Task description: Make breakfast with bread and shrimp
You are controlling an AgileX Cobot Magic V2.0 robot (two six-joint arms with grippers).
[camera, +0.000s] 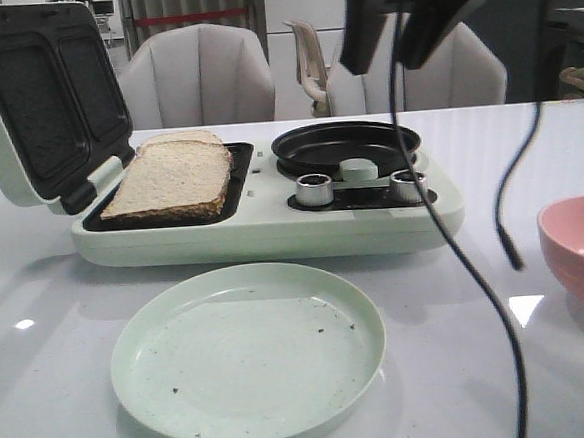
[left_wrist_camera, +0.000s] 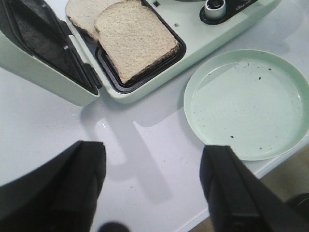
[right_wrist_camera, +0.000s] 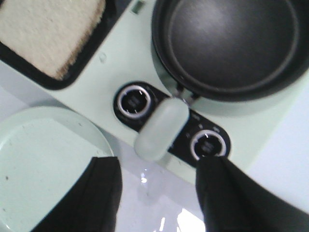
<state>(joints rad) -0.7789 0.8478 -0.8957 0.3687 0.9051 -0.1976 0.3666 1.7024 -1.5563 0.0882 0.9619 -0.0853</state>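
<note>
Bread (camera: 169, 177) is best lifted from the grill tray (camera: 240, 198) at ten o'clock of the plate (camera: 247, 350) by its near crust, both the left gripper (left_wrist_camera: 152, 186) and right gripper (right_wrist_camera: 157, 193) being spread and empty.

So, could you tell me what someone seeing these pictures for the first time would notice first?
Most striking is the mint-green breakfast maker across the table's middle, its lid open at the left, with two bread slices overlapping in its sandwich tray. Beside them on the right sits its empty black pan. In front lies an empty pale green plate with dark crumbs, and a pink bowl sits at the right edge.
</note>
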